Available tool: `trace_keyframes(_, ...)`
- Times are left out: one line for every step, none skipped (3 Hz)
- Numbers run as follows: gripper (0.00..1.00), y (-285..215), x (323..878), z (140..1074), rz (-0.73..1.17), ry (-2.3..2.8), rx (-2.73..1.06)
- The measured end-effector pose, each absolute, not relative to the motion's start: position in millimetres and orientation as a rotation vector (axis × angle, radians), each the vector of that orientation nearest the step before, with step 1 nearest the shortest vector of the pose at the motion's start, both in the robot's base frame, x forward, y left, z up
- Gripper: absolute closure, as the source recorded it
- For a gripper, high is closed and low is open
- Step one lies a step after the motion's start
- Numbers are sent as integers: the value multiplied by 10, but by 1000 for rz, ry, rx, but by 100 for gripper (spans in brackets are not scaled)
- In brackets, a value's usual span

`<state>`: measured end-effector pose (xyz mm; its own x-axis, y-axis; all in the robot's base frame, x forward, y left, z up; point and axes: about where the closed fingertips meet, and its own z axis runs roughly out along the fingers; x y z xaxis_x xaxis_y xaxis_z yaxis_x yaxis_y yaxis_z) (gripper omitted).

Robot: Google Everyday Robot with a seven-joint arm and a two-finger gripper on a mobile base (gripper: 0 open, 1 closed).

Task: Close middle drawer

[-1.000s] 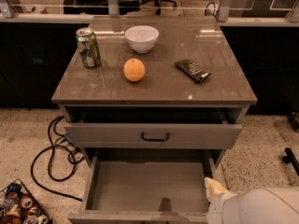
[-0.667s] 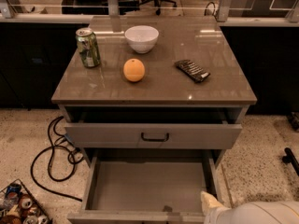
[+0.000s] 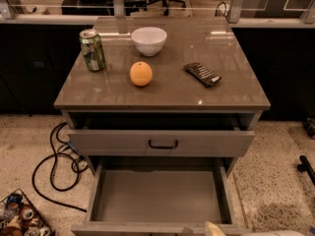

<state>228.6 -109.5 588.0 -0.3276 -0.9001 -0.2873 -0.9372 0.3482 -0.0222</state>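
The middle drawer (image 3: 157, 196) stands pulled far out, its bare grey inside facing up and its front (image 3: 123, 228) at the bottom edge of the camera view. Above it the taller-fronted top drawer (image 3: 206, 143) with a black bar handle (image 3: 163, 144) is slightly open. Only a pale tip of my gripper (image 3: 214, 228) shows at the bottom edge, right at the middle drawer's front, right of centre. A sliver of my white arm (image 3: 275, 233) lies beside it. The lowest drawer is hidden.
On the cabinet top (image 3: 221, 95) are a green can (image 3: 93, 50), a white bowl (image 3: 149, 40), an orange (image 3: 141, 73) and a dark snack bag (image 3: 203, 74). A black cable (image 3: 54, 166) loops on the floor at left. A basket of cans (image 3: 22, 218) sits bottom left.
My white arm and gripper have sunk toward the bottom right edge, leaving only a tip in view. The middle drawer stays pulled out as before.
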Motion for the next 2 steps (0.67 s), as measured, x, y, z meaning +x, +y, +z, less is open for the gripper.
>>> trace_keyframes(0,-1095,2285,5880,215,2364,-1649)
trace_keyframes(0,-1041,2321,5761,208,2367,-1671)
